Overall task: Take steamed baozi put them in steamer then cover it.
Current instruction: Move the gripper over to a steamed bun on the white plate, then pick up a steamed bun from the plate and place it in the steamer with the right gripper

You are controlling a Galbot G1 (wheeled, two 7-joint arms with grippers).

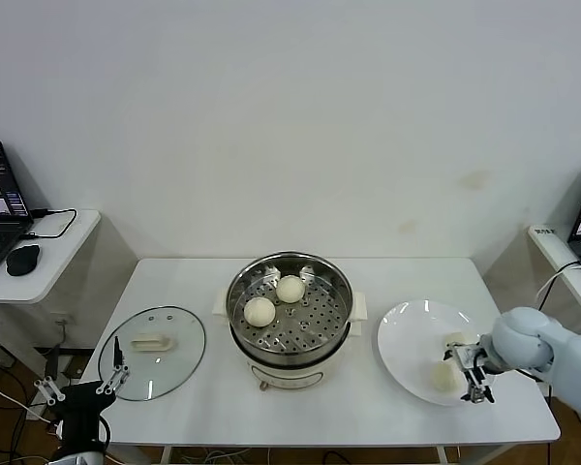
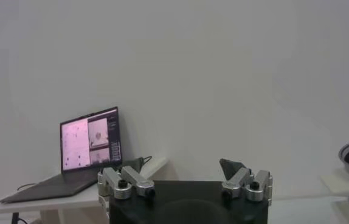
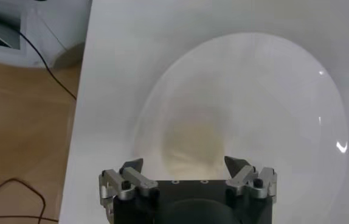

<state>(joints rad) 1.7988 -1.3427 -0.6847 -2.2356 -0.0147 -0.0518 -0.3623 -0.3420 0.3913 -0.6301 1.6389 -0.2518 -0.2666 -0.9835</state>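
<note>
Your right claw [image 1: 464,373] straddles a baozi [image 3: 193,146] on the plate [image 1: 412,334], fingers spread, right of the steamer [image 1: 289,310]. Two baozi [image 1: 259,311] lie inside. Left claw [image 2: 185,182] spread, parked by the cover [image 1: 153,351].

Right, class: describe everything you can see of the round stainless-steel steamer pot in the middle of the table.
The round, shiny stainless-steel steamer stands upright at the centre of the white table, on a cream-white electric base with small side handles. It is uncovered. Inside lies a perforated metal tray bearing two smooth cream-white buns, one farther back and one nearer and towards the robot's left, with a small gap between them. No gripper touches the pot.
</note>
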